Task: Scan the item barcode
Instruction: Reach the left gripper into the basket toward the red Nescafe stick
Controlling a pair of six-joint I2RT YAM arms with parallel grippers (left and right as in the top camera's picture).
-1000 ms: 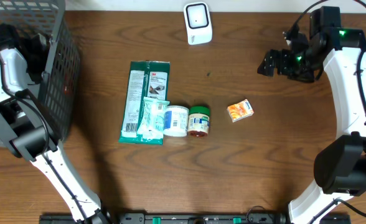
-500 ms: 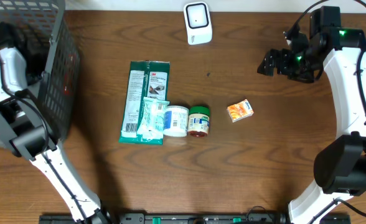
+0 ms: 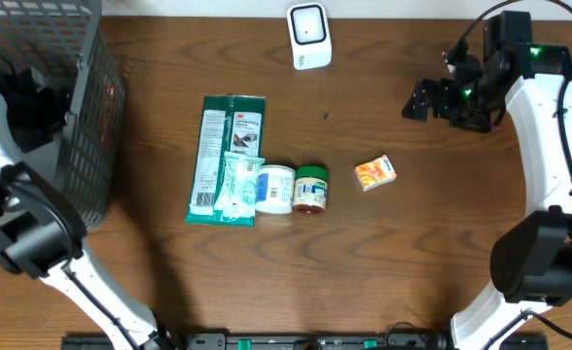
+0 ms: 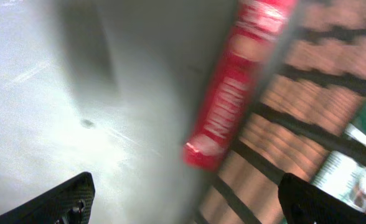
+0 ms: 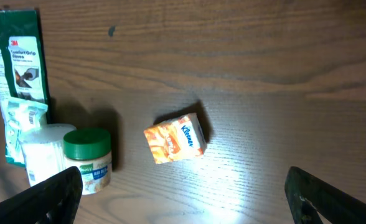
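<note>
Kleenex pack [image 3: 375,173] lies loose on the worktop [image 3: 412,262], near a green-lidded jar [image 3: 311,189], white tub [image 3: 275,189] and 3M packet [image 3: 230,146]. All look unscanned, well short of the scanner [image 3: 308,36]. Right fingers [image 5: 332,193] hang apart, empty. Left fingers [image 4: 58,199], spread and empty, sit inside the mesh basket [image 3: 96,126], where something red [image 4: 233,87] lies.
</note>
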